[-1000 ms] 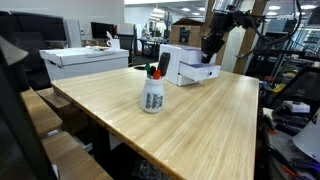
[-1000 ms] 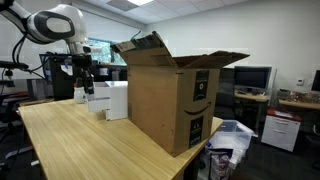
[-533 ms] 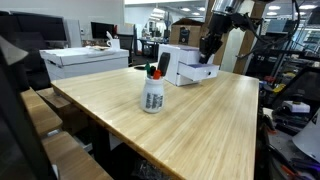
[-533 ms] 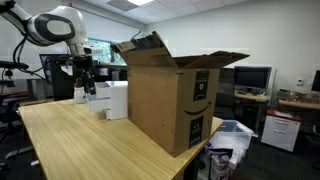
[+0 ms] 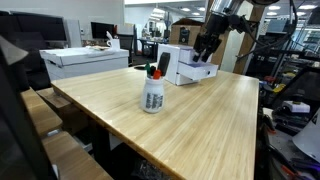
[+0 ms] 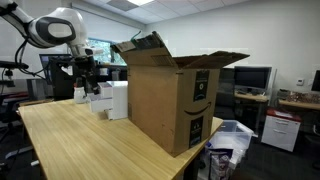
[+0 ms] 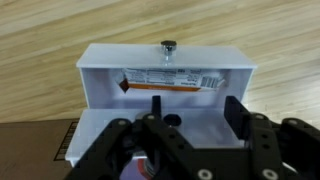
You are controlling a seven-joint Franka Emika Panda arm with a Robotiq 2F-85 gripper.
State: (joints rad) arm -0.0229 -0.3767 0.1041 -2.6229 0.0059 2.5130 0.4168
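Above the white box [image 7: 200, 58], the tool [image 7: 196, 103] hangs open, gripping nothing.

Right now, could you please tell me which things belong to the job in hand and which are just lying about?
In hand: pincer, open above the white box; small dark piece at that box's edge.
Lying about: white holder with markers; open cardboard box.
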